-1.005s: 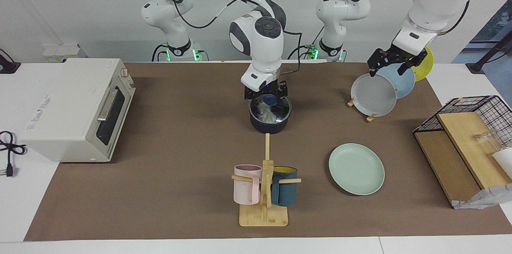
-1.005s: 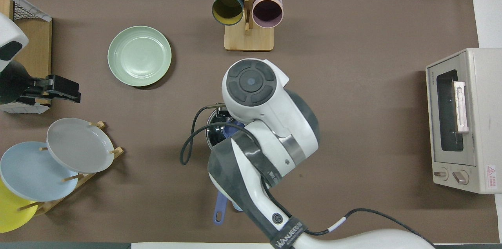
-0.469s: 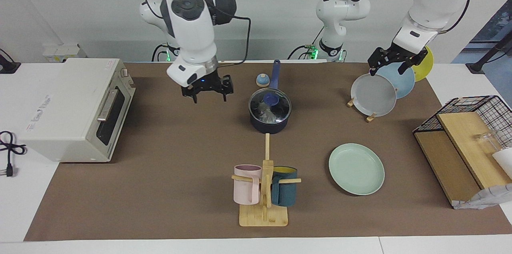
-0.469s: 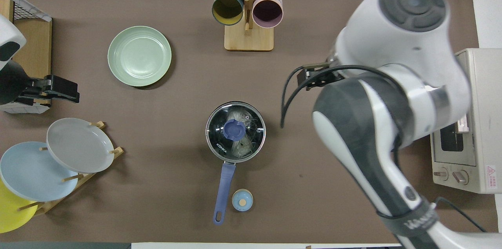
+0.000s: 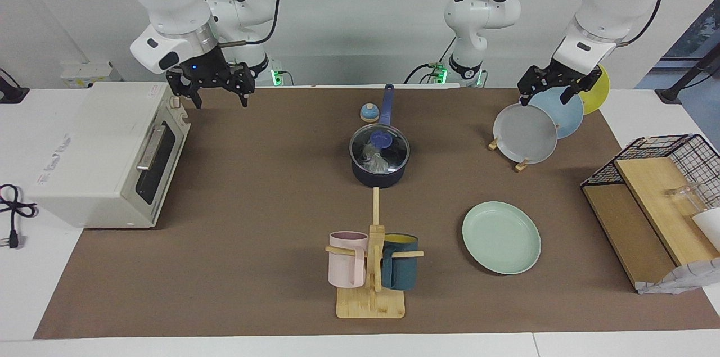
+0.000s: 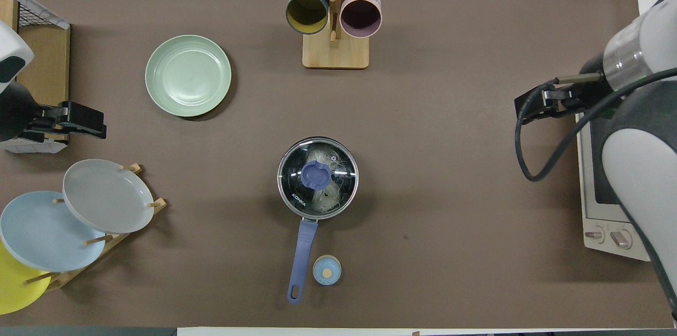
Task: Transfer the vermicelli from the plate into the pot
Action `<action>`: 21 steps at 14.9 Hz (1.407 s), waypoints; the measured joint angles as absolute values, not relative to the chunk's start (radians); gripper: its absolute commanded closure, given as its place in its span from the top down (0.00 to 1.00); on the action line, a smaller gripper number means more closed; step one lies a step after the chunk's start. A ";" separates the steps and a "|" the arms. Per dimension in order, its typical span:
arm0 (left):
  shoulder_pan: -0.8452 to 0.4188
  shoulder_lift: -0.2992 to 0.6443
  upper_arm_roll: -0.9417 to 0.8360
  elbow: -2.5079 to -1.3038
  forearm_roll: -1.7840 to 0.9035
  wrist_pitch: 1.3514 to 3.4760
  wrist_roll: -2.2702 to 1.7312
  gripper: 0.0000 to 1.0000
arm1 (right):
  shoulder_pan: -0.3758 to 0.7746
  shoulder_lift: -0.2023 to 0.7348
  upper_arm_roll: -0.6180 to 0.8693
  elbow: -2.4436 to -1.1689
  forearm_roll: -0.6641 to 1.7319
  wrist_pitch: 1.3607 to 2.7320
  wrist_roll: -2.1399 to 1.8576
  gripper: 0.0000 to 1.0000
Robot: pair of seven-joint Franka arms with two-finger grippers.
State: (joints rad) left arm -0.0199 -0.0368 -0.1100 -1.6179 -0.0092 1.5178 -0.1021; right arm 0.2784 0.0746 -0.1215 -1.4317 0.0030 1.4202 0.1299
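A second ago I had the right hand (image 5: 214, 90) down on the pot (image 5: 379, 172), right at the glass lid (image 5: 379, 156); half a second ago it was up over the brown mat (image 5: 270, 194) beside the pot. Now it hangs above the mat just in front of the toaster oven (image 5: 107, 149) at the right arm's end of the bench, fingers spread wide and holding nothing. The left hand (image 5: 554, 87) has not shifted across all three moments: it hovers over the rack of plates (image 5: 526, 133), fingers apart, empty, waiting.

The vermicelli (image 6: 323, 188) sits inside the pot, under the lid with its blue knob (image 6: 316, 175). The pot stands mid-bench with its handle (image 6: 300, 259) pointing toward the robots, a small blue-domed knob (image 6: 327, 270) just beside the handle. The mint-green plate (image 5: 501, 237) lies bare, farther from the robots than the pot and toward the left arm's end.

The overhead view gives me the white strands clearly through the glass; the facing view shows only a pale blur there. The facing view shows both hands whole with their spread fingertips, while from overhead the right hand (image 6: 545, 102) is seen edge-on beside the oven and the left hand (image 6: 79, 120) only as a dark block near the wire basket (image 6: 37, 10). The mug stand (image 5: 371, 267) is unchanged.
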 measured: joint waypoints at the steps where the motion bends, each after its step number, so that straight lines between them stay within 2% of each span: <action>1: -0.020 -0.037 -0.110 -1.618 -0.009 1.518 -0.102 1.00 | 0.275 0.071 -0.121 -1.436 0.002 1.405 0.128 1.00; 6: -0.020 -0.037 -0.110 -1.618 -0.009 1.518 -0.102 1.00 | 0.238 0.070 -0.115 -1.459 -0.004 1.377 0.068 1.00; 16: -0.020 -0.037 -0.110 -1.618 -0.009 1.518 -0.102 1.00 | 0.035 0.021 -0.011 -1.535 -0.040 1.417 -0.041 1.00; 21: -0.020 -0.037 -0.110 -1.618 -0.009 1.518 -0.102 1.00 | 0.028 0.020 -0.008 -1.542 -0.040 1.409 -0.062 1.00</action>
